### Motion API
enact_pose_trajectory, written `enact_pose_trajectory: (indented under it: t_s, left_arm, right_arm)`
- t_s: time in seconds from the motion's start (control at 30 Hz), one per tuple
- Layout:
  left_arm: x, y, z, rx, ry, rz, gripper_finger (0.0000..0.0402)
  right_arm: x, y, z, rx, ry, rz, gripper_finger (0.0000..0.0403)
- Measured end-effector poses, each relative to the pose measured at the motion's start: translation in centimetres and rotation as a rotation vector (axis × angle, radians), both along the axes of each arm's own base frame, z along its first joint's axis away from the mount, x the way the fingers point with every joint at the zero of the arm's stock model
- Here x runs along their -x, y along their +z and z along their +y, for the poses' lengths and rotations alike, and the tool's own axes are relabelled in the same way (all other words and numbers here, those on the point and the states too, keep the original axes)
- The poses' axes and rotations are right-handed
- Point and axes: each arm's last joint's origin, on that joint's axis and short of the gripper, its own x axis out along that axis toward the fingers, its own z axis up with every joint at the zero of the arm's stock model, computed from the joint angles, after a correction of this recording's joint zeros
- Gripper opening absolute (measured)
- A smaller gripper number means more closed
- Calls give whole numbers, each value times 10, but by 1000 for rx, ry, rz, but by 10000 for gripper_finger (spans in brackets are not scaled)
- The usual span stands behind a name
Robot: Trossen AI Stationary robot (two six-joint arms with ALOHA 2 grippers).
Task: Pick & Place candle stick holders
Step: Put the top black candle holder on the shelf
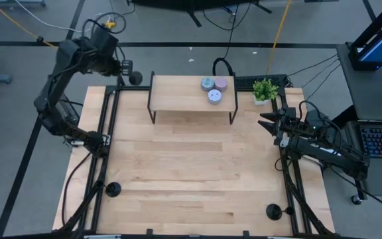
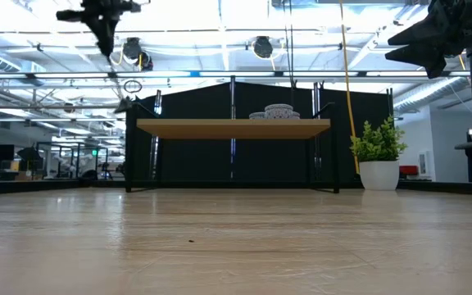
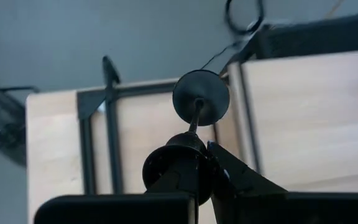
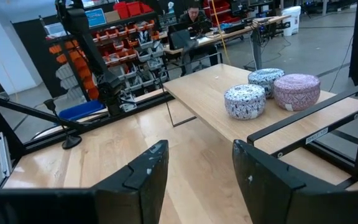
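Note:
My left gripper (image 1: 126,68) is raised above the table's far left corner, shut on one black candle stick holder (image 3: 194,118). The holder's round disc base (image 1: 136,78) lies just left of the small wooden shelf (image 1: 191,93). Two more black holders stand on their disc bases on the tabletop, one near the left edge (image 1: 113,190) and one near the front right corner (image 1: 273,212). My right gripper (image 1: 264,123) waits at the table's right edge, open and level, with nothing between its fingers (image 4: 197,155). My left gripper holds the holder by its cup-top end (image 3: 180,152), pinched between the two fingers; the gripper's body hides most of the contact. The thin stem (image 3: 194,119) sticks out beyond the fingertips, slanting down, with the disc base (image 3: 201,96) at the far end. The holder is lifted clear of the table.
The shelf stands at the table's far middle on thin black legs and carries three round pucks (image 1: 214,88). A small green plant in a white pot (image 1: 265,89) stands to its right. Black frame rails (image 1: 105,153) run along the left and right table edges.

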Motion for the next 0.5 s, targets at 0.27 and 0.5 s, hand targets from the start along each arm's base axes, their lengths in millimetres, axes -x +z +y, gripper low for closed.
enact_pose_trajectory:
  t_s: [0.27,0.5]
  left_arm:
    - [-8,24,-20,-80,-70,-91,14]
    - [-43,23,-20,-125,-196,-137,14]
  right_arm:
    - [0,0,0,0,0,0,171]
    - [0,0,0,0,0,0,171]
